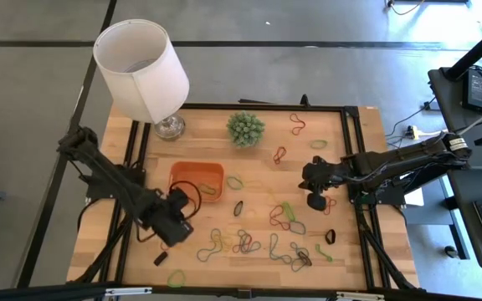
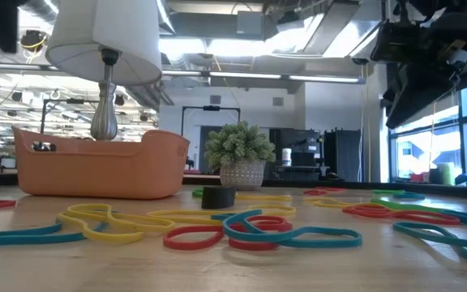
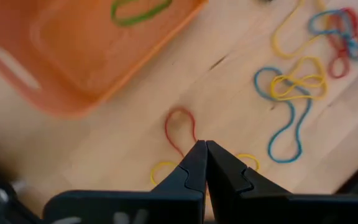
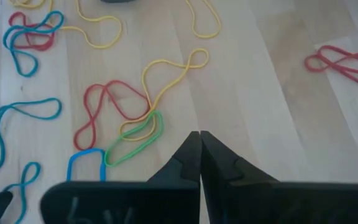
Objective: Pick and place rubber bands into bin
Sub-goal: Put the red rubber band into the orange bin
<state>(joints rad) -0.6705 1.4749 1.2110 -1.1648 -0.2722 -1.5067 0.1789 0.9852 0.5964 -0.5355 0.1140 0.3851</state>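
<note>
Left claw is closed and empty over a red band, at 7 o'clock from the bin. Right claw is likewise closed, empty. Bands litter the tabletop; one green band is binned. Judged step: picking. Next move requires opening and descending.

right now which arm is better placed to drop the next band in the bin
Left, probably. The left gripper is shut right beside the orange bin, with a red band just past its tips. The right gripper hangs over bands mid-table, farther from the bin.
</note>
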